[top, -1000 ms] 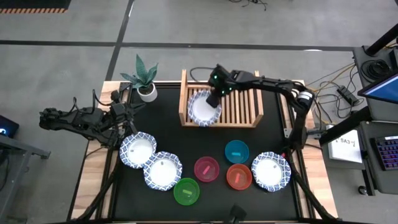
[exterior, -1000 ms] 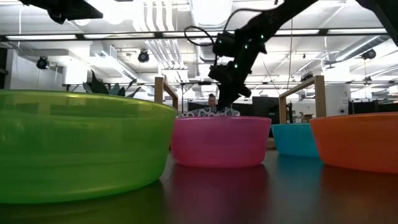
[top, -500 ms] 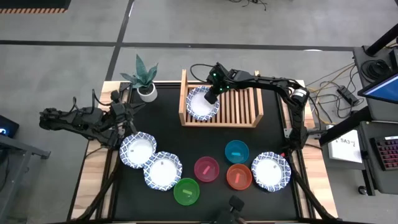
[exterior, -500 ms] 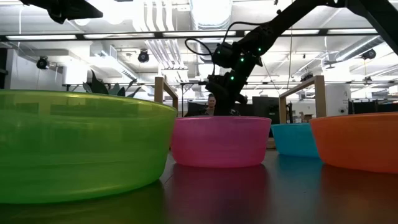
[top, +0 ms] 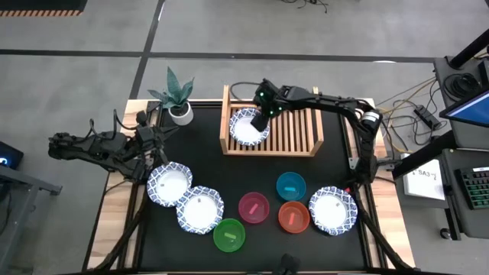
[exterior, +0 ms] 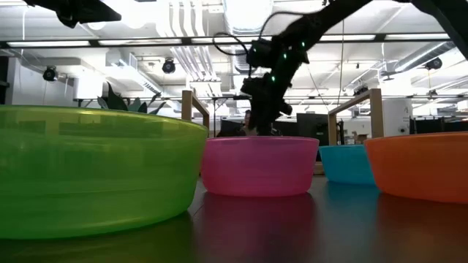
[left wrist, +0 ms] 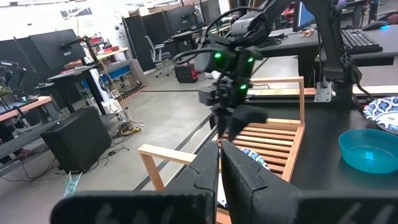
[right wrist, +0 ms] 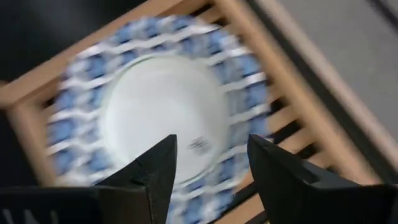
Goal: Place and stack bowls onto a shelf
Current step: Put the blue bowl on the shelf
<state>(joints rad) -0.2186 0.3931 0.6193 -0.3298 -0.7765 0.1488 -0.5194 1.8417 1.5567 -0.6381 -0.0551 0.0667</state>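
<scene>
The right hand (top: 257, 121) is hovering over the left end of the wooden shelf (top: 294, 131), its fingers (right wrist: 155, 171) standing apart with nothing between them. Right below it a white bowl with a blue patterned rim (top: 249, 127) is sitting on the slats at that end of the shelf, free of the hand. There is a small dark mark on the bowl's inside, too blurred to read.

The left hand (top: 155, 145) is waiting at the table's left edge, fingers (left wrist: 205, 171) pressed together and holding nothing, just beside two more blue-rimmed bowls (top: 170, 183) (top: 200, 210) that are touching each other on the black table (top: 260, 176). A fourth blue-rimmed bowl (top: 333, 211) is lying near the table's right front.

The small plain bowls are lying between them: green (top: 229, 234) at the front, magenta (top: 254, 208), red (top: 293, 218) and teal (top: 291, 186), the last two close together.

A potted plant (top: 177, 98) is standing at the shelf's left, off its corner. I can make out no readable writing or brand anywhere on these things.
</scene>
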